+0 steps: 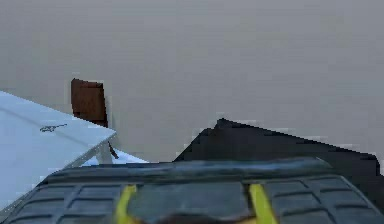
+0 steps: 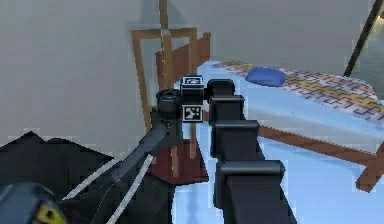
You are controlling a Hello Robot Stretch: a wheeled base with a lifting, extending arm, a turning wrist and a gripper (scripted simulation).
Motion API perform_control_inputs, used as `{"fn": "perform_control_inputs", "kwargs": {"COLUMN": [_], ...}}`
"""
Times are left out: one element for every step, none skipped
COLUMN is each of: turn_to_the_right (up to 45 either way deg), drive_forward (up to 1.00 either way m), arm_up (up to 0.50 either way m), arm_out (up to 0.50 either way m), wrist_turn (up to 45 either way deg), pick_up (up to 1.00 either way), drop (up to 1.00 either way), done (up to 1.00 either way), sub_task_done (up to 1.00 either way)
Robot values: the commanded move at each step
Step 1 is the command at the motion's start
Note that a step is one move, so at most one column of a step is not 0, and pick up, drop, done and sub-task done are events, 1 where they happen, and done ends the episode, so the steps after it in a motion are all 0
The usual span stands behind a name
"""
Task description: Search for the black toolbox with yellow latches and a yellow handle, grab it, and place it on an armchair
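In your forward view a white table (image 1: 40, 150) sits left, a brown chair back (image 1: 88, 100) just behind it, and the black toolbox (image 1: 190, 198) with yellow latches lies along the bottom edge. In your arm side view its corner shows bottom left; the jaws point toward it, you cannot tell whether they hold anything, and a bed (image 2: 305, 108) stands right.
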Motion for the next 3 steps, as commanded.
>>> {"fn": "perform_control_inputs", "kwargs": {"turn_to_the_right": [0.0,0.0,0.0], "drive_forward": [0.00,0.00,0.00], "arm_up": [0.00,-0.38,-0.32], "arm_out": [0.00,0.00,0.00], "wrist_turn": [39.0,0.0,0.0], "pick_up": [0.00,0.00,0.00], "drop": [0.00,0.00,0.00], "done": [0.00,0.00,0.00], "sub_task_done": [0.00,0.00,0.00]}}
